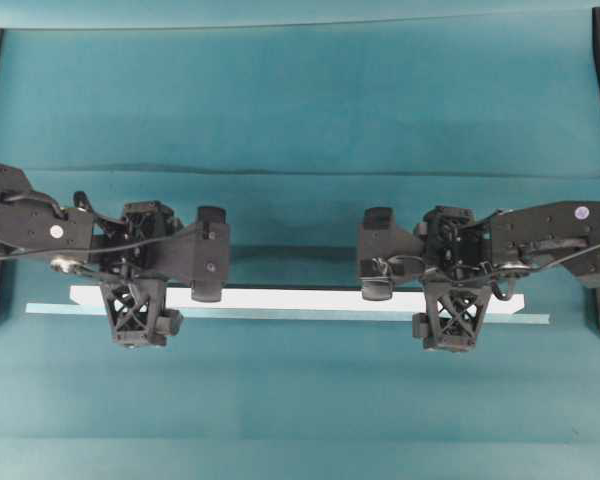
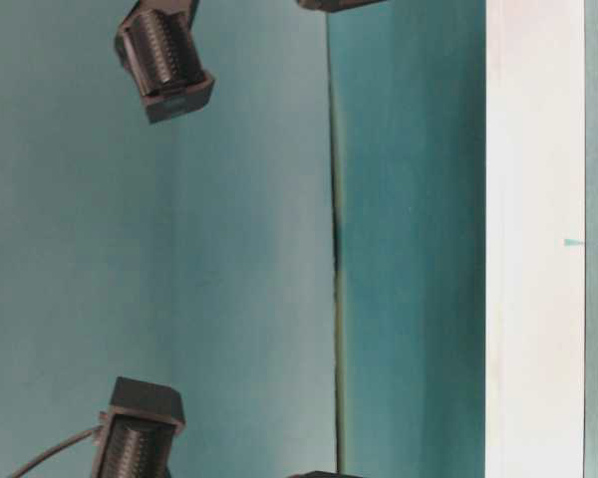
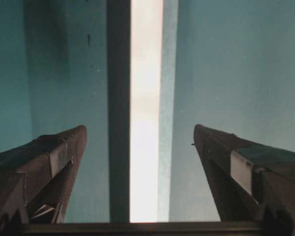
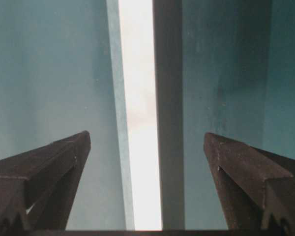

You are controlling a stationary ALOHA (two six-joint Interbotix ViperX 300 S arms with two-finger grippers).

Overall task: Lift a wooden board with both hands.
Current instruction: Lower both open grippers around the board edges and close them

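Long, narrow, flat white wooden board (image 1: 300, 298) lying flat on the teal cloth-covered tabletop (image 1: 300, 100), spanning most of the width, a thin pale teal strip (image 1: 520, 319) just along its near edge. Probably stiff and light, smooth-faced, so likely slippery under a pinch; best taken across the narrow width, one hold near each end, kept level. Left tool (image 3: 140, 147) hanging over the board's left part with fingers spread wide, board running between them, not touching. Right tool (image 4: 146, 150) likewise spread over the right part. Board thickness hard to judge; its ends partly covered by the arms overhead; height above the board unclear.
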